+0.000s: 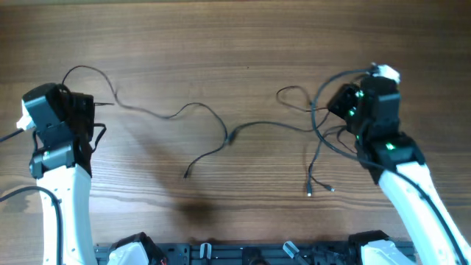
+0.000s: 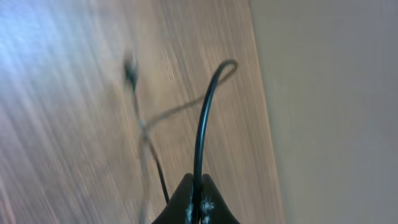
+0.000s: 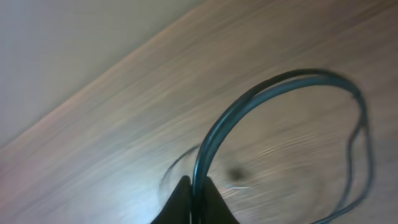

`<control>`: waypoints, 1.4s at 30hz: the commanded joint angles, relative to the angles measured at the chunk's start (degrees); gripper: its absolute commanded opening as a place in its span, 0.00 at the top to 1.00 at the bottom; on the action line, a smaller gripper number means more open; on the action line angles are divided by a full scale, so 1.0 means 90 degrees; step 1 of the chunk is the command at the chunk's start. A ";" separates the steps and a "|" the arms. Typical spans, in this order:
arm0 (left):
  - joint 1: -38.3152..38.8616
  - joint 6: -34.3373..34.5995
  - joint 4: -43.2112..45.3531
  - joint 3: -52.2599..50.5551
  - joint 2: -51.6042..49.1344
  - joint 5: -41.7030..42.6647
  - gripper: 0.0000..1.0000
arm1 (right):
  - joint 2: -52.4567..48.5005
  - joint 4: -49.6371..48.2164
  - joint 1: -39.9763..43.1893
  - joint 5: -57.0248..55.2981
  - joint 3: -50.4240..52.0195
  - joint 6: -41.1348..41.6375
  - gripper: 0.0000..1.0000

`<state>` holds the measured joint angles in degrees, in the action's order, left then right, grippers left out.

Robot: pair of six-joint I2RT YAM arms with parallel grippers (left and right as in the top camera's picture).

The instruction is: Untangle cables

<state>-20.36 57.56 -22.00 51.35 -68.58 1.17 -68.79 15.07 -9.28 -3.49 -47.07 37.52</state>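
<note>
Thin black cables [image 1: 199,110] lie spread across the middle of the wooden table [image 1: 243,37]. One strand loops out from my left gripper [image 1: 94,109], runs right and ends in a small plug [image 1: 185,175]. In the left wrist view the left gripper [image 2: 198,182] is shut on a cable [image 2: 202,124] that arches up from its tips. A looser tangle [image 1: 320,121] sits by my right gripper [image 1: 333,103], with two plug ends [image 1: 309,191] hanging toward the front. Seen from the right wrist, the right gripper [image 3: 198,184] pinches a cable [image 3: 249,102] that curves away in a wide loop.
The table's far edge [image 2: 261,93] runs well away from the left gripper, and the same edge [image 3: 93,81] shows in the right wrist view. The arm bases and a black rail [image 1: 243,254] line the front edge.
</note>
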 commanded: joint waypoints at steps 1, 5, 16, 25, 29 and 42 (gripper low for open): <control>0.0141 -0.0962 0.0058 0.0002 -0.0102 0.1362 0.96 | -0.0894 -0.0097 -0.0095 0.1195 -0.0019 0.0010 0.81; 0.0658 -0.1719 -0.0202 0.0002 -0.0503 0.1656 0.96 | -0.1440 -0.0092 -0.0075 0.1214 -0.0022 0.0005 0.30; 0.3385 -0.1875 -0.0753 0.0002 -0.1729 0.1583 0.85 | -0.1375 0.1005 -0.0044 0.1615 -0.0408 0.0015 0.00; 0.4418 -0.1183 0.0486 0.0002 -0.3223 0.0974 0.00 | -0.1375 0.1406 -0.0056 0.1610 -0.0389 0.0002 0.00; 0.4447 -0.2533 0.1251 0.0002 -0.3560 0.0731 0.00 | -0.1375 0.1409 -0.0056 0.1591 -0.0389 0.0005 0.00; 0.4750 -0.5897 0.0500 0.0809 -0.3735 -0.0699 0.00 | -0.1375 0.1401 -0.0056 0.1537 -0.0389 0.0019 0.01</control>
<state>22.02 15.27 -15.79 53.91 -101.78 1.06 -81.52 27.88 -9.87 10.48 -49.34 37.47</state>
